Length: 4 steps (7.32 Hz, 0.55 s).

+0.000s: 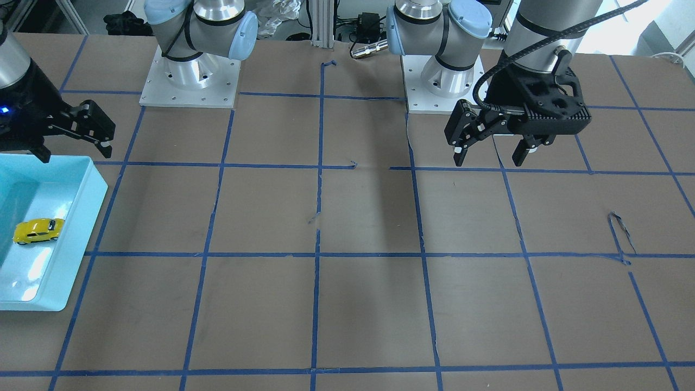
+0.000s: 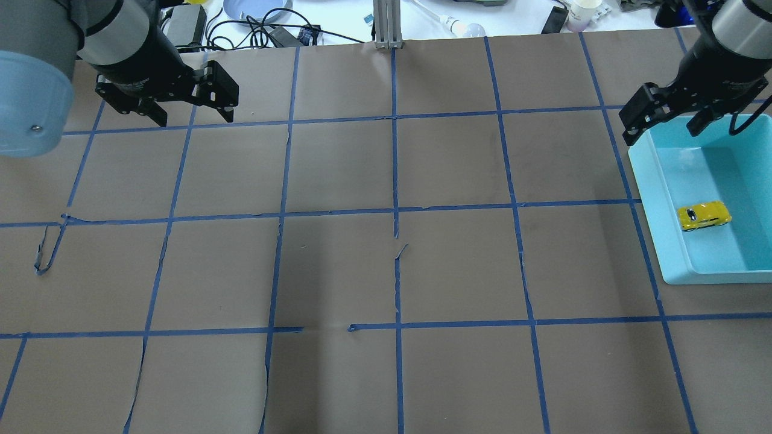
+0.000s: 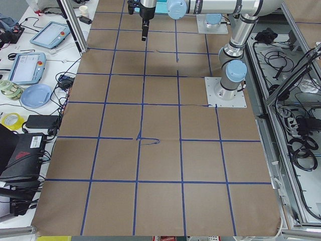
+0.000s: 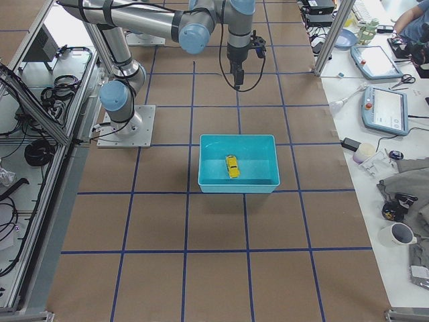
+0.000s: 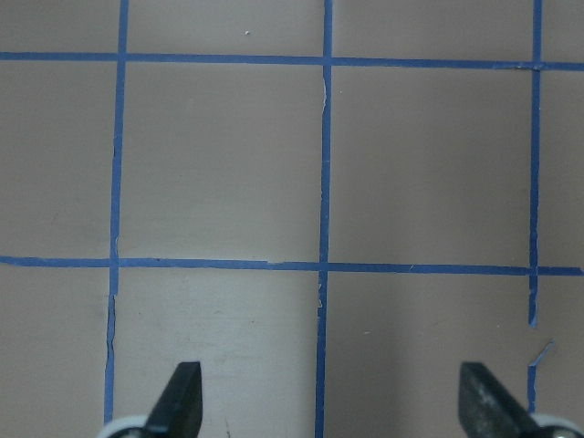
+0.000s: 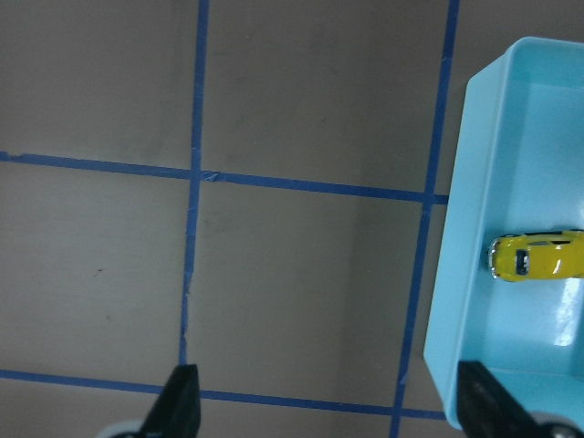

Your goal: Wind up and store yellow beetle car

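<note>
The yellow beetle car (image 2: 703,216) lies inside a light blue bin (image 2: 648,181) at the table's right side; it also shows in the front-facing view (image 1: 38,231), the exterior right view (image 4: 232,166) and the right wrist view (image 6: 538,256). My right gripper (image 2: 663,123) is open and empty, raised above the bin's far corner, apart from the car. It shows in the front-facing view (image 1: 73,149) too. My left gripper (image 2: 193,114) is open and empty above the bare far left of the table, also in the front-facing view (image 1: 491,155).
The table is brown paper with a grid of blue tape (image 2: 395,211). Both arm bases (image 1: 190,81) stand at the robot's edge. Cables, a plate and cups (image 2: 582,12) lie beyond the far edge. Torn tape loops up at the left (image 2: 48,253).
</note>
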Available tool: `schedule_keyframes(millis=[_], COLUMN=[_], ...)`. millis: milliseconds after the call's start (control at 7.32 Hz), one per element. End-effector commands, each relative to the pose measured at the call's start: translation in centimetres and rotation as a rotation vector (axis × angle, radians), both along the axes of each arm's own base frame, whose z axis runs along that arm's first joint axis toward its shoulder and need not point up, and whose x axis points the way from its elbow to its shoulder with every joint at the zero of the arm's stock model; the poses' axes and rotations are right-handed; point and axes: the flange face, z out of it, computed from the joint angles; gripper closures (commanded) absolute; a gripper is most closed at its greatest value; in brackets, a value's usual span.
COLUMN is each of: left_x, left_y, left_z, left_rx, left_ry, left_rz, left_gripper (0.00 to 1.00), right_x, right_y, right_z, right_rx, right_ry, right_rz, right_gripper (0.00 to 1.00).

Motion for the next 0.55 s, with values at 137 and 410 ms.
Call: schedule_keyframes(millis=[137, 410], left_x=[0.0, 0.0], left_y=[0.0, 0.0], left_z=[0.1, 0.1], left_rx=[-0.003, -0.003], left_ry=[0.000, 0.000], left_rz=[0.000, 0.000], left_gripper=[0.00, 0.00], right_x=[7.9, 11.3], right_y=[1.2, 2.2], right_z=[0.2, -0.1], right_rx=[0.034, 0.026], right_ry=[-0.025, 0.149], right_rz=[-0.213, -0.146], right_gripper=[0.00, 0.00])
